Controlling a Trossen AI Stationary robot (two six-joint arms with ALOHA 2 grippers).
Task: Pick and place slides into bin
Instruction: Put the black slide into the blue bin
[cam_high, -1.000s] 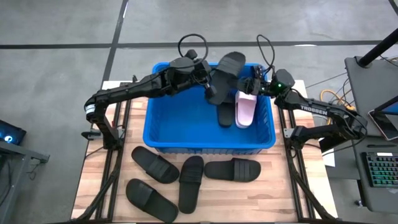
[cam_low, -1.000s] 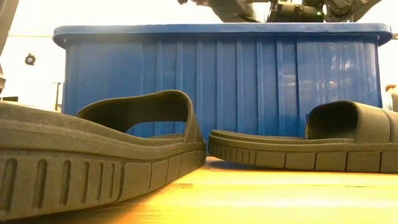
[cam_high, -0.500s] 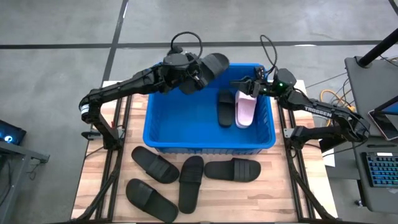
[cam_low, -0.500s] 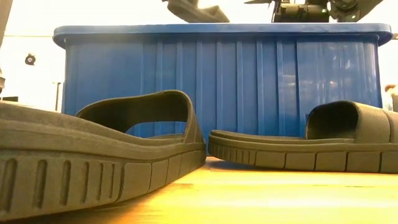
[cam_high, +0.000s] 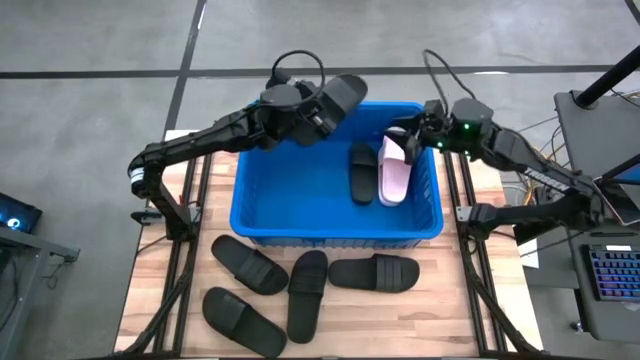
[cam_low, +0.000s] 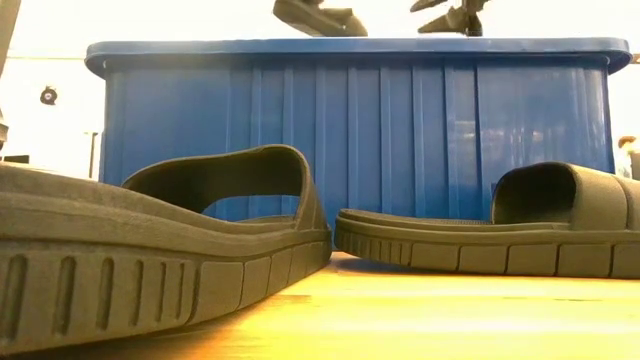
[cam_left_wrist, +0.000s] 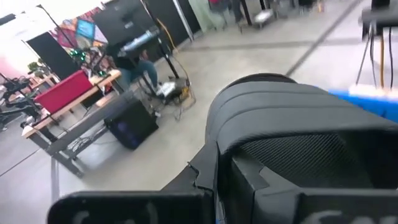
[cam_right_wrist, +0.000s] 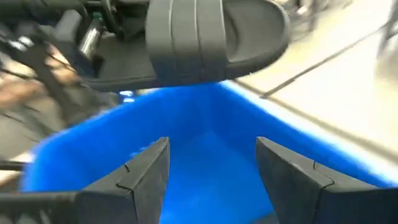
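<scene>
Slides are split between bin and tabletop from where I sit. Inside the blue bin (cam_high: 262, 215) I see one black slide (cam_high: 362, 172) lying next to a pale pink slide (cam_high: 394, 174), both toward the right wall. Four more black slides (cam_high: 305, 283) lie on the wooden tabletop (cam_high: 437, 302) in front of the bin, close together. My left tool (cam_high: 316, 112) hangs over the bin's far left corner, pinching another black slide, the held slide (cam_high: 337, 95), which sits above the rim. My right tool (cam_high: 410, 141) is over the far right corner with its fingers (cam_right_wrist: 144, 169) spread and nothing between them, pointing toward the held slide.
</scene>
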